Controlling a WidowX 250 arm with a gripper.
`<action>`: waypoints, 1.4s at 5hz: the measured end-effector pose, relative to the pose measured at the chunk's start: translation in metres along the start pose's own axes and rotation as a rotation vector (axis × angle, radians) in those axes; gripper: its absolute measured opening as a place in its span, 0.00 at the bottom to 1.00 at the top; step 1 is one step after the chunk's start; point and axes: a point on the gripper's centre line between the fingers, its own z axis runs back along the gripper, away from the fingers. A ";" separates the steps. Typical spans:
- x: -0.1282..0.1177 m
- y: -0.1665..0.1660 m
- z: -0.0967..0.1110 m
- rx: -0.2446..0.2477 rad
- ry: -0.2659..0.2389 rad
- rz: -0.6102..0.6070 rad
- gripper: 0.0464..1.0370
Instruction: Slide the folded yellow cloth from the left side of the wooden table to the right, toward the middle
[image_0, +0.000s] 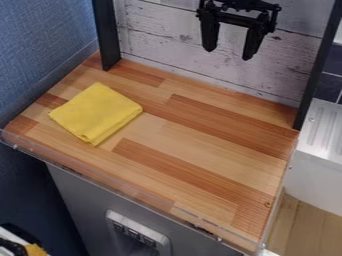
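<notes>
Hanging before the whitewashed plank wall (160, 37) at the view's top: the black two-finger gripper (228, 54), fingers apart, nothing between them. Flat on the left part of the butcher-block countertop (220, 142), well apart from the gripper: the folded yellow cloth (95, 113). For a sound hold, best to come straight down, span the layered edge, press lightly against the countertop and pinch all layers together. Avoid a shallow pinch, likely to catch only the top layer.
</notes>
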 end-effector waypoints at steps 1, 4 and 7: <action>-0.007 0.012 -0.016 -0.002 0.032 -0.015 0.96; -0.049 0.083 -0.022 -0.032 -0.090 -0.027 0.96; -0.072 0.138 -0.026 -0.010 -0.139 -0.033 0.96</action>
